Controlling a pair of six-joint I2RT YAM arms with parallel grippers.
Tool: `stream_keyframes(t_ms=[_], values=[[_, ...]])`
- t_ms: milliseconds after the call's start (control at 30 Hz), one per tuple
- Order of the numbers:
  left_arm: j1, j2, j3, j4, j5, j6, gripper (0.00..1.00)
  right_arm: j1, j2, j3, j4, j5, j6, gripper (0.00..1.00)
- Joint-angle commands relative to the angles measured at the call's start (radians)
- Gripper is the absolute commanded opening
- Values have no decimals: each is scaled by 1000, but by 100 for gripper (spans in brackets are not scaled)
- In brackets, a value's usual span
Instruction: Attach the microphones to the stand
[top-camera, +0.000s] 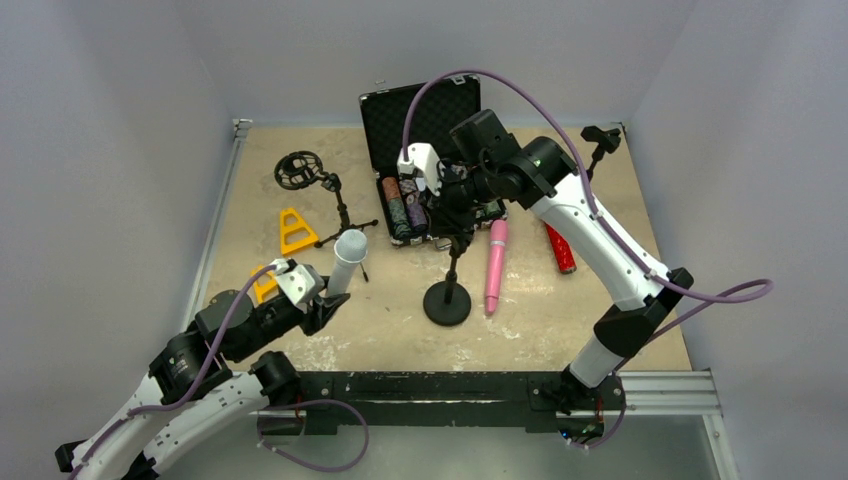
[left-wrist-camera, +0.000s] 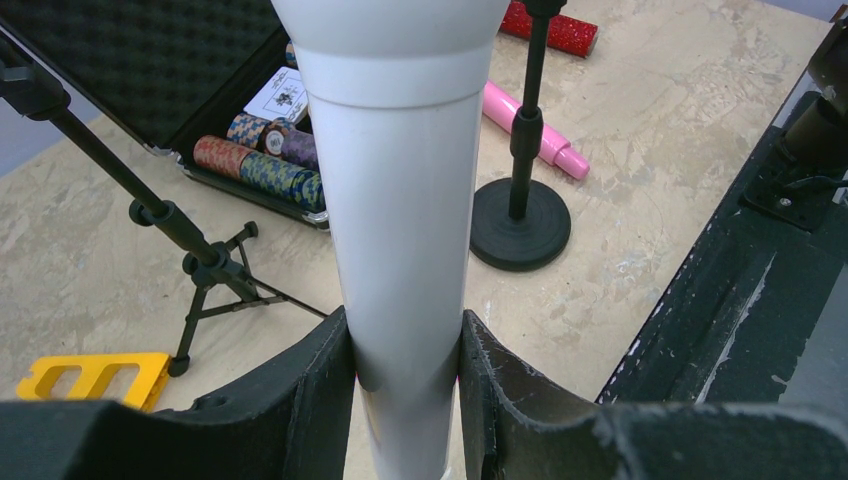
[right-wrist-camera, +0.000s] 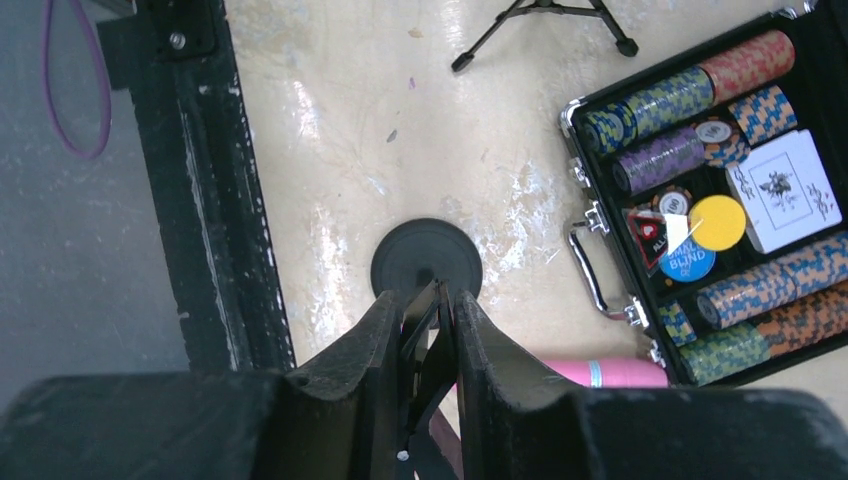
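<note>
My left gripper is shut on the white microphone and holds it upright above the table's left front; in the left wrist view its white barrel fills the gap between my fingers. My right gripper is shut on the black clip at the top of the round-base stand; in the right wrist view the clip sits squeezed between my fingers above the stand's base. The pink microphone lies right of the stand. The glittery red microphone lies further right.
An open black case of poker chips stands at the back middle. A black tripod stand with a round shock mount is at the back left. Yellow plastic pieces lie on the left. A small black stand is at the back right corner.
</note>
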Motion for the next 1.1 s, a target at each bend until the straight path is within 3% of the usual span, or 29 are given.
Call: stream_keyframes(t_ms=[0, 167, 300, 367, 400, 433, 467, 700, 867, 967, 1067], values=[[6, -6, 1, 58, 20, 11, 0, 1, 13, 81, -135, -103, -194, 12], [6, -6, 1, 59, 28, 9, 0, 1, 46, 132, -261, -195, -414, 17], [6, -6, -1, 65, 39, 9, 0, 1, 48, 146, -248, -206, -360, 26], [6, -7, -2, 68, 46, 8, 0, 1, 53, 186, -237, -198, -299, 49], [6, -7, -3, 71, 50, 6, 0, 1, 53, 206, -243, -204, -285, 68], [8, -7, -4, 74, 50, 5, 0, 1, 47, 215, -242, -227, -273, 81], [9, -6, -4, 76, 51, 4, 0, 1, 40, 225, -240, -245, -261, 88], [17, 3, -18, 134, 121, -41, 0, -17, -37, 220, -212, -224, -216, 95], [17, 79, -51, 280, 191, -77, 0, -143, -123, 172, -158, -296, -171, 96], [15, 149, -84, 419, 209, -101, 0, -243, -181, 85, -120, -454, -163, 97], [14, 229, -119, 591, 230, -124, 0, -269, -270, -116, -32, -484, -189, 98]])
